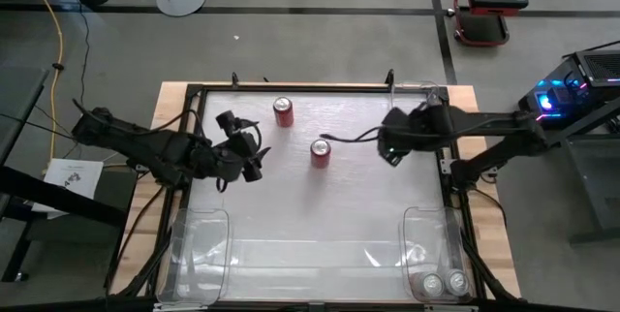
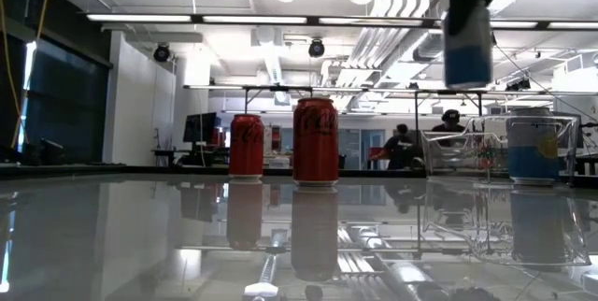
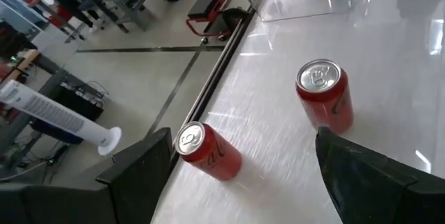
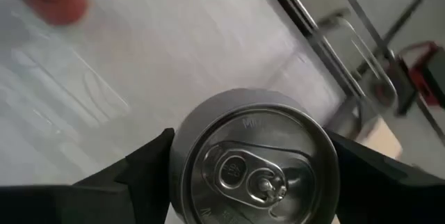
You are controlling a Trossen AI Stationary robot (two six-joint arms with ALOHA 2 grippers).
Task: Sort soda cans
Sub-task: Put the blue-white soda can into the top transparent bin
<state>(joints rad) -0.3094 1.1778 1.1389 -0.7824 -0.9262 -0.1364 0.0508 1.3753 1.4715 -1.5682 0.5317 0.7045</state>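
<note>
Soda cans part sorted: two silver cans (image 1: 443, 282) binned lower right; two red cans (image 1: 320, 153) left at upper centre. Right gripper (image 4: 252, 175) clamped on a silver can (image 4: 254, 160), lifted; left gripper (image 1: 254, 162) apart, waiting centre left.

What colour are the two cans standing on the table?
Red, clearest in the low view.

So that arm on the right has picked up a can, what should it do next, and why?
Probably carry it to the clear bin on its side and lower it in. The right gripper is shut on a silver-blue can held off the table, and that bin already holds a blue can. The two red cans still stand mid-table near the left gripper.
</note>
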